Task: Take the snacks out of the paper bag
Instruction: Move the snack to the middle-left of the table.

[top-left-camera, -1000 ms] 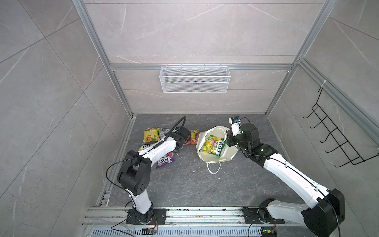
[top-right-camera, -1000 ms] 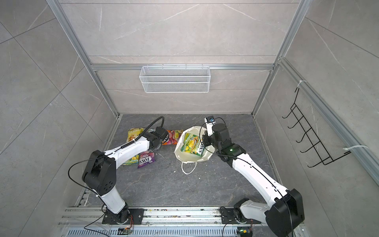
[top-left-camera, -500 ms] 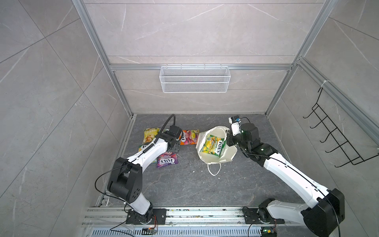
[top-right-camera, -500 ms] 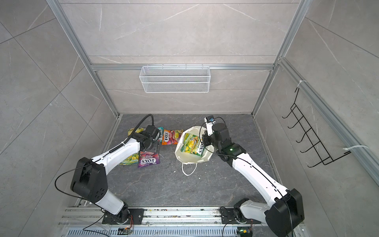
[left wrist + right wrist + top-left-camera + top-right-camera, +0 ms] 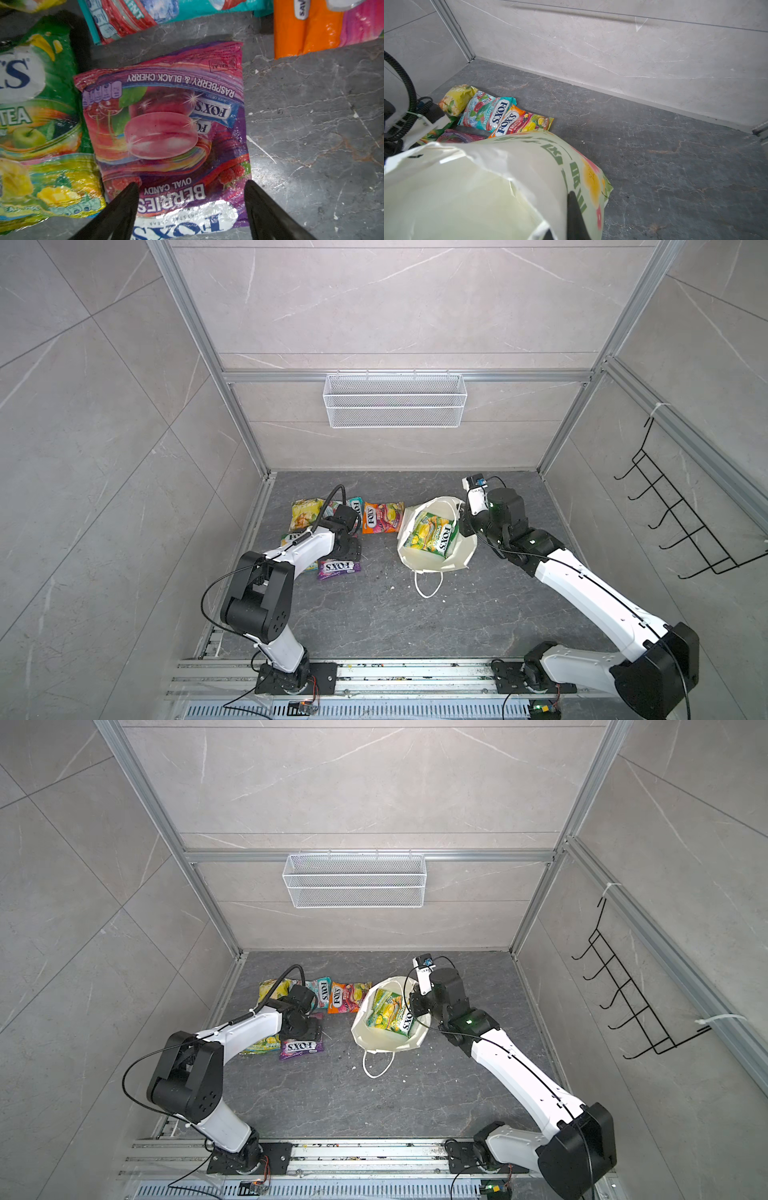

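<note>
The white paper bag [image 5: 436, 562] [image 5: 386, 1042] lies on the floor, its mouth facing up. One green-yellow snack [image 5: 432, 534] [image 5: 390, 1015] shows inside it. My right gripper [image 5: 465, 526] [image 5: 566, 207] is shut on the bag's [image 5: 488, 187] rim, one finger hidden behind the paper. Several snacks lie left of the bag: orange [image 5: 382, 517], teal-red [image 5: 354, 506], yellow [image 5: 305, 512] and purple [image 5: 338, 567]. My left gripper [image 5: 353, 549] [image 5: 190, 184] hovers open just above the purple snack [image 5: 166, 128], with nothing between its fingers.
A green and yellow tea packet [image 5: 37, 93] lies beside the purple one, partly under my left arm. A white wire basket [image 5: 395, 406] hangs on the back wall and a black hook rack [image 5: 681, 522] on the right wall.
My left gripper opened beside the orange snack, which now lies flat, then drew back toward the front over the purple snack. The right arm and bag have not moved.
</note>
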Robot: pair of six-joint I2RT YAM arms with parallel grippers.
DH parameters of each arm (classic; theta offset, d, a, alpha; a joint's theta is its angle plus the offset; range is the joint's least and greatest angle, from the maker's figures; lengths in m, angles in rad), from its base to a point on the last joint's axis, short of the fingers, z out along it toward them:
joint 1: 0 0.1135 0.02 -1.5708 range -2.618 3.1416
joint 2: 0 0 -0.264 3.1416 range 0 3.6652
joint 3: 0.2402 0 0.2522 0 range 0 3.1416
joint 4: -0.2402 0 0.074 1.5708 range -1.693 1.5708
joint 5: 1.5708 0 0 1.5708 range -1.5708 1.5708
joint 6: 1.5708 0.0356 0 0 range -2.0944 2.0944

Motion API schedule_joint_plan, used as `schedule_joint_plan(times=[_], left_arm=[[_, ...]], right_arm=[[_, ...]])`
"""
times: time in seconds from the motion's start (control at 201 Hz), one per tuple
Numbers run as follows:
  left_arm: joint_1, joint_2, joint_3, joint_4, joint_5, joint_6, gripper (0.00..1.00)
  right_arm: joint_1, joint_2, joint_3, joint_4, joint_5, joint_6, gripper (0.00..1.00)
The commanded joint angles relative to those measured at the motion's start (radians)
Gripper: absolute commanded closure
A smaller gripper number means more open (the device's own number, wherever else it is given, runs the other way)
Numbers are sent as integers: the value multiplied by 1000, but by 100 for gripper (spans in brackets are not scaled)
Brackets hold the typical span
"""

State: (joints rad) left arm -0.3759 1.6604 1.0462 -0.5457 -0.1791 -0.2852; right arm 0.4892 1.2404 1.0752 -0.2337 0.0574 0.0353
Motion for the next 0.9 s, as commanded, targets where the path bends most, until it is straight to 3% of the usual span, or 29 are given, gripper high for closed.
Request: schedule_joint_plan(times=[0.0,0.095,0.284,0.388,0.523,0.722,0.891], left_arm=[[0,8,-2,55,24,61,24],[0,16,-13,76,32,91,29],[-3,-7,-14,97,9,138,30],[-37,-108,-9,99,-51,159,29],[-149,-262,24,126,-89,251,28],[-256,-357,115,148,24,342,25],[-287,-443,50,290,118,406,24]], right_arm=[[-5,14,51,-53,-90,-39,100],[-3,8,64,-76,-139,-48,100],[3,21,104,-155,-162,-74,100],[8,9,97,-156,-146,-71,100],[12,6,97,-148,-128,-65,100],[18,44,141,-166,-111,-68,100],[17,68,190,-166,-30,-60,100]])
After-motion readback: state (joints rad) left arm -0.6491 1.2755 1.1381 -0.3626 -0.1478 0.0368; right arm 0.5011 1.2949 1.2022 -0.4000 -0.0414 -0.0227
